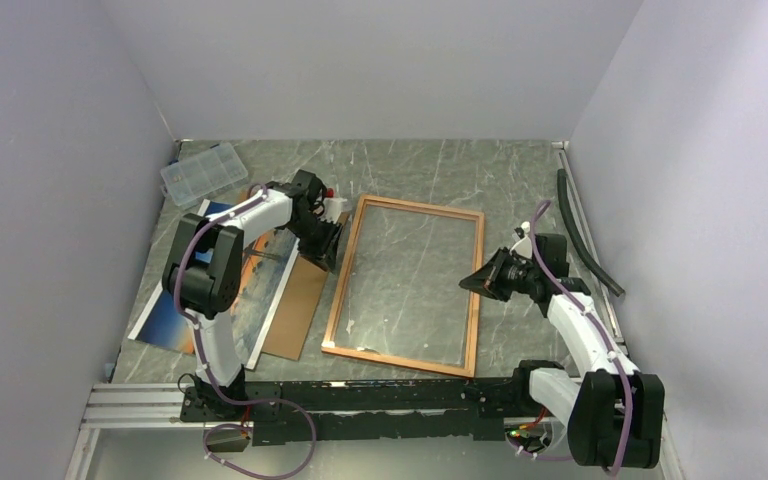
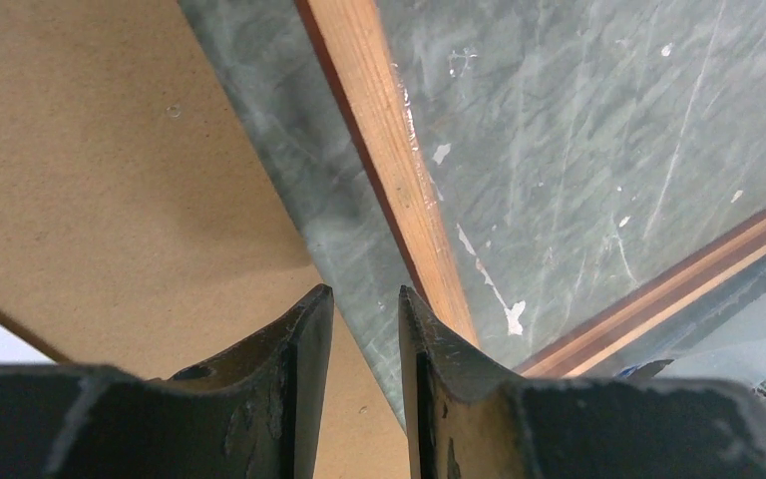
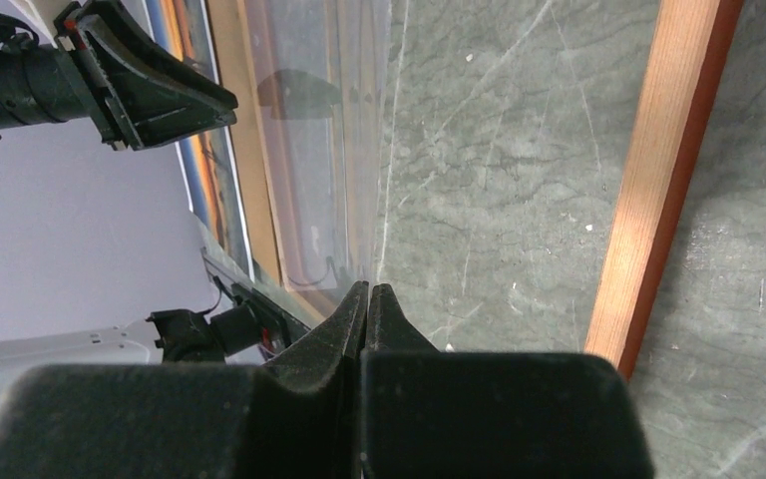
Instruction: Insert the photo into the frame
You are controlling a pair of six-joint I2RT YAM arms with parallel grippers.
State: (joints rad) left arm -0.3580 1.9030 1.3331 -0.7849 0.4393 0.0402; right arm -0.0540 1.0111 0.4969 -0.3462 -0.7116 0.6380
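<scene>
Blue-and-orange sunset photo with white border (image 1: pixel 168 318) lying flat at far left, overlapping a plain brown backing board (image 1: pixel 300 300); left gripper (image 1: pixel 334 249), jaws slightly parted and empty, beside the left rail of the red-orange wooden frame (image 1: pixel 400 361); right gripper (image 1: pixel 466 283) clenched on the edge of a clear sheet at its right rail.

No lettering, label, brand mark, number or sign can be read in any of the three views: the photo (image 1: pixel 172 318), the frame (image 1: pixel 341 288), the brown backing board (image 1: pixel 300 310) and the clear compartment box (image 1: pixel 203 172) on the surface show no legible writing, and any marking on the arms is too small to make out.
</scene>
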